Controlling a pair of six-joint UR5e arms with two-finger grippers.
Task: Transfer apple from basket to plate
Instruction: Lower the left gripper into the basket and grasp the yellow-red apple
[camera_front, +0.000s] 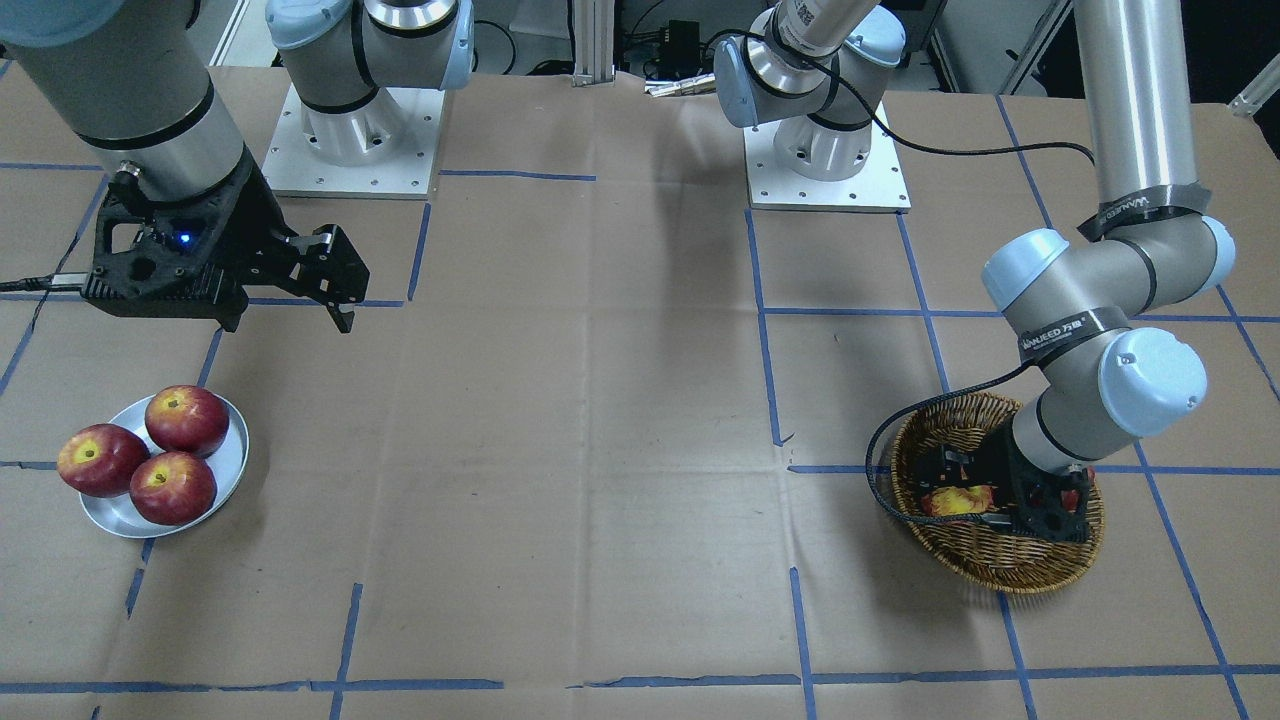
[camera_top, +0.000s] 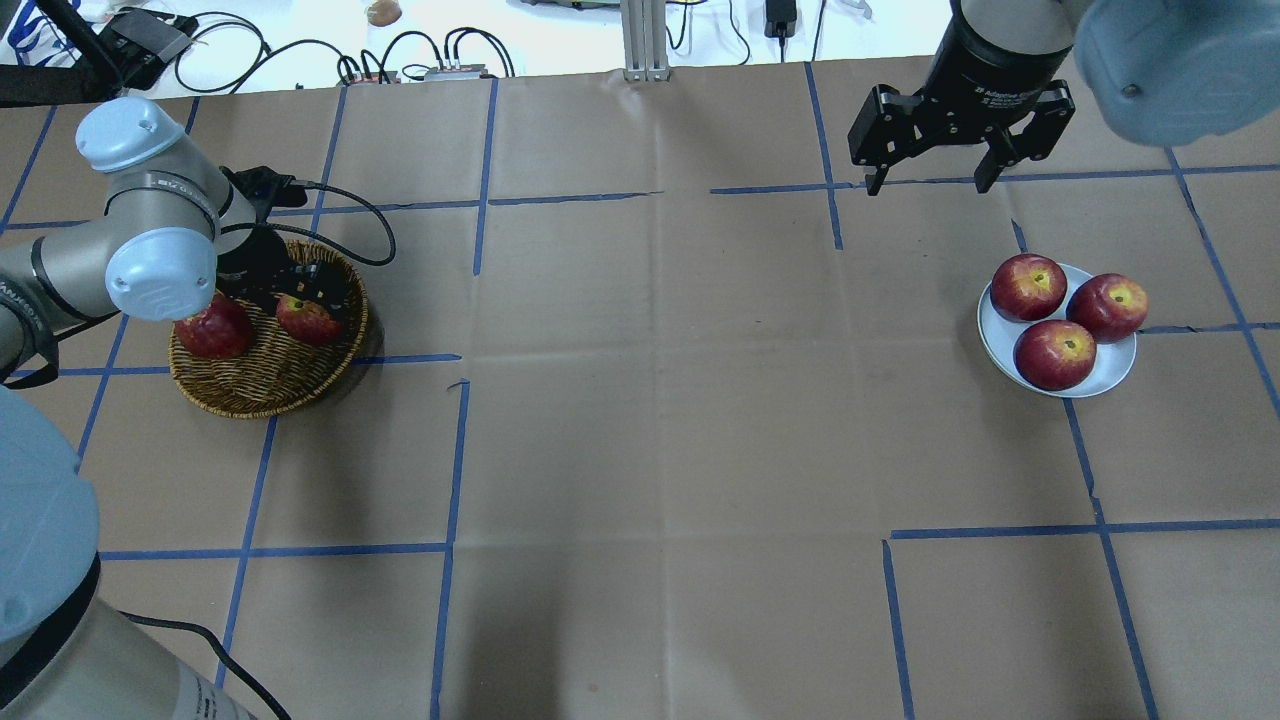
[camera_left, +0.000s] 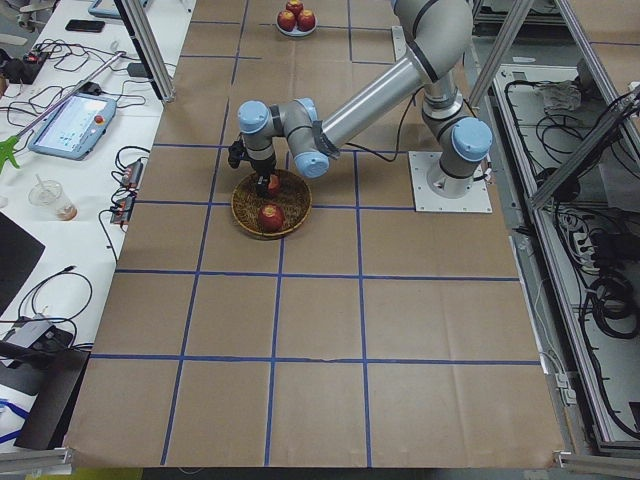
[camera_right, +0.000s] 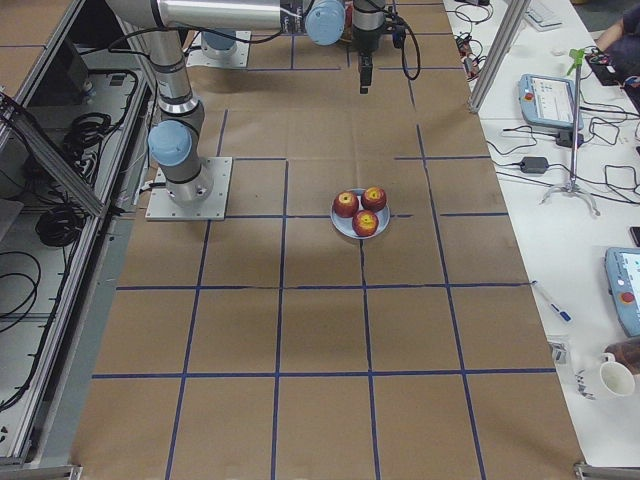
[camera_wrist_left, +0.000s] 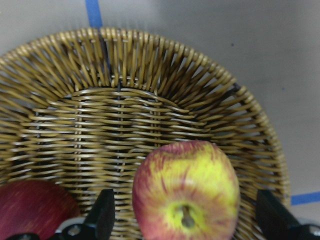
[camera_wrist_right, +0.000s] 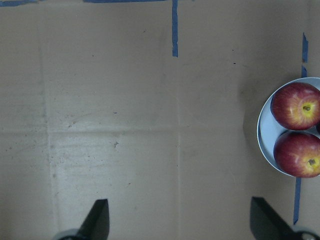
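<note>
The yellow, red-streaked apple (camera_wrist_left: 185, 190) lies in the round wicker basket (camera_wrist_left: 150, 100), next to a dark red apple (camera_wrist_left: 30, 210). My left gripper (camera_wrist_left: 185, 222) is down inside the basket (camera_top: 260, 385), open, with a finger on each side of the yellow apple (camera_top: 305, 318) and a small gap on both sides. The silver plate (camera_top: 1110, 370) holds three dark red apples (camera_top: 1054, 353). My right gripper (camera_top: 930, 180) is open and empty above the table, beyond the plate (camera_front: 230, 465).
The table is covered in brown paper with a blue tape grid (camera_top: 460, 450). The two arm bases (camera_front: 355, 130) stand on white mounts at the robot's side. A black cable (camera_top: 360, 215) loops from the left wrist past the basket rim.
</note>
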